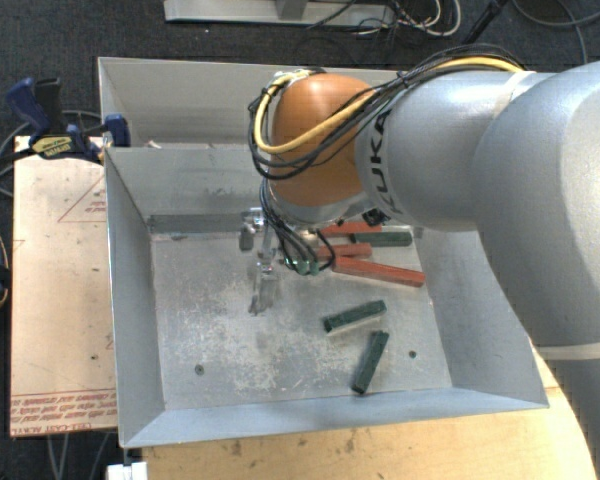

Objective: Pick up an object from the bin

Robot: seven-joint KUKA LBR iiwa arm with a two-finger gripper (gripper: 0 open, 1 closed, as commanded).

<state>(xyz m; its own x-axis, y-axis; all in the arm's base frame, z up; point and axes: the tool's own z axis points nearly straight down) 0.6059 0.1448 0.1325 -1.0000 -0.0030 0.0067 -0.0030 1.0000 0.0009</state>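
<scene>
Main risk: a grab at nothing, I reckon. The end effector (262, 293) hangs over a bare, scuffed patch of the bin (130, 268) floor, and closing there would catch only air or scrape metal.
Cause: everything worth picking lies off to its right, apart from it. If it goes straight down from here, it misses the lot.
Second risk: the red sticks (382, 269) and a green stick (392, 236) lie bunched together, partly tucked under the wrist. A pinch in there could catch two at once or knock one sideways.
Third risk: the bars lie flat on the floor, so a shallow grip could slip off the top edge. That's my guess, not something visible.
Arm pose: the arm (500, 168) comes in from the right, big and low over the bin's right half. The wrist with its orange cover (315, 133) sits over the back middle, with the cables (275, 148) looped round it.
End effector: pointing down toward the floor, left of centre. Honestly can't tell if it's apart or together, and I see nothing held in it.
Nearest thing: a dark green bar (355, 316), lying at a slant just right of centre.
Next one: a second green bar (370, 360), nearer the front wall, more upright in the view — close to the first but not touching it.
Easiest pick, I'd say: either of those two bars, since each lies clear of the bunch.
</scene>
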